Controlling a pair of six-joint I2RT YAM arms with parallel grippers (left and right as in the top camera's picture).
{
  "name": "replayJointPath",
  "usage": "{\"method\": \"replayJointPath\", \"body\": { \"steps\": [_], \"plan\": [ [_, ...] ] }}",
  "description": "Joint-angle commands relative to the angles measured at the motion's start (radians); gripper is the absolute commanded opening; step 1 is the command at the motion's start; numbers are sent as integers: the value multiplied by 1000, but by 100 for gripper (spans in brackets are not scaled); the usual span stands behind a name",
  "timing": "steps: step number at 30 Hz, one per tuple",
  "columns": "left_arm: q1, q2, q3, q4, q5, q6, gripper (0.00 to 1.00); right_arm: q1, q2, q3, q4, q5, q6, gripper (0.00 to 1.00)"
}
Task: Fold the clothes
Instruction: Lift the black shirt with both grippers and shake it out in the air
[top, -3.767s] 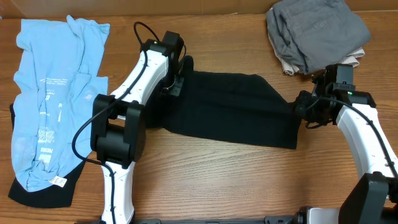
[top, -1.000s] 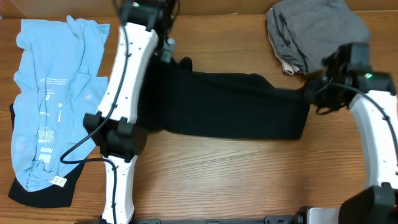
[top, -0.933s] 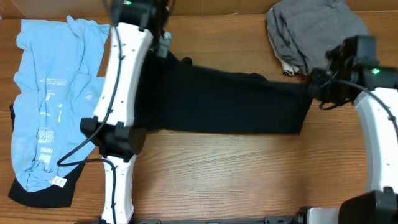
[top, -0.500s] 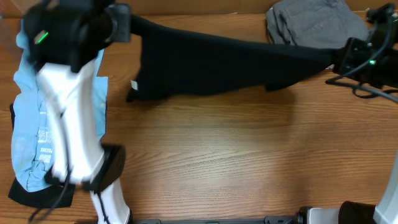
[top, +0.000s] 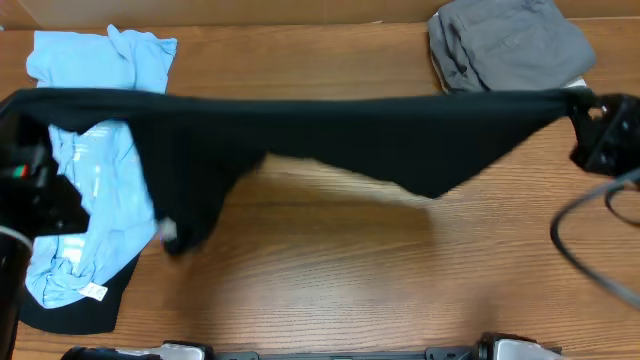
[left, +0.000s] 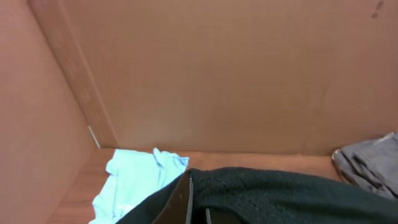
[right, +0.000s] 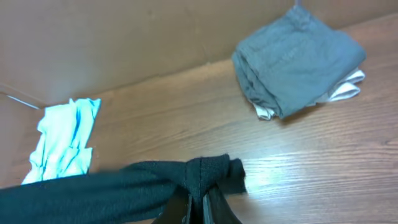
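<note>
The black T-shirt (top: 350, 140) hangs stretched in a long band across the table (top: 350, 290), held clear of the wood from the far left to the far right. Its middle sags toward the near side and its left part droops lowest; the cloth there is blurred.

The left gripper (left: 194, 202) has its jaws pinched narrow on the shirt's left end, with fabric bunched between the fingers. The right gripper (right: 200, 202) is likewise clamped tight on a gathered knot of the shirt's right end.

Beneath the shirt's left end, the light blue tee (top: 100, 60) lies crumpled on the table, its white print partly showing and a small white tag at its near edge. A dark garment (top: 70, 310) peeks out under the tee's near end.

At the far right corner a grey garment (top: 510, 40) sits folded on top of a beige one (right: 348, 84). Brown cardboard walls (left: 249, 74) stand behind the table.
</note>
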Motion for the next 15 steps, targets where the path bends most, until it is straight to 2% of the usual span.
{"method": "replayJointPath", "body": {
  "steps": [1, 8, 15],
  "plan": [
    [13, 18, -21, 5, -100, -17, 4, -5, -57, 20, 2, 52, -8, 4],
    [13, 47, -148, 7, -186, -24, 4, -5, -61, 19, 2, 74, -24, 4],
    [47, 212, -229, 101, -222, -26, 4, -5, 186, 19, 47, 80, -56, 4]
  ]
}}
